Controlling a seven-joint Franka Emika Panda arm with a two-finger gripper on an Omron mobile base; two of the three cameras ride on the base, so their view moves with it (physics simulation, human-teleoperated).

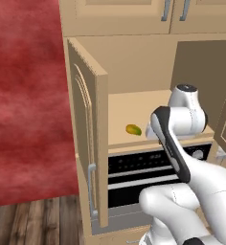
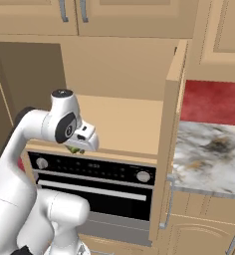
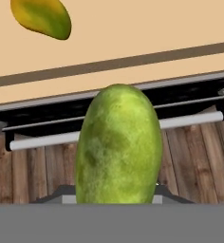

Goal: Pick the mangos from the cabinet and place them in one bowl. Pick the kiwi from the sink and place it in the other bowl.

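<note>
I see the cabinet [image 1: 134,72] standing open in front of me, its panelled left door [image 1: 88,139] swung out toward the base with the slim metal handle [image 1: 92,189] low on its edge, and the right door [image 2: 170,149] turned edge-on in the right base view. Its plain tan shelf [image 2: 124,122] runs across the opening, and right under it sits a black built-in oven [image 2: 97,187] with a pale bar handle and a round knob. A red wall [image 1: 26,95] fills the space left of the cabinet, a grey-veined marble desk [image 2: 211,154] lies to the right of it, and wood plank floor [image 1: 33,220] shows below. My arm reaches up to the front edge of the shelf, and the hand [image 2: 78,148] sits just off that edge, above the oven's control panel. Through the hand camera the green mango [image 3: 118,147] stands upright between the fingers and looms large in the middle of the view, so I read the hand as clamped on it; in the right base view only a sliver of green shows beneath the wrist. It is off the shelf, in front of the oven and over the floor. The yellow-orange mango [image 1: 133,129] lies on its side on the shelf near the front lip, left of my arm, apart from the held fruit
</note>
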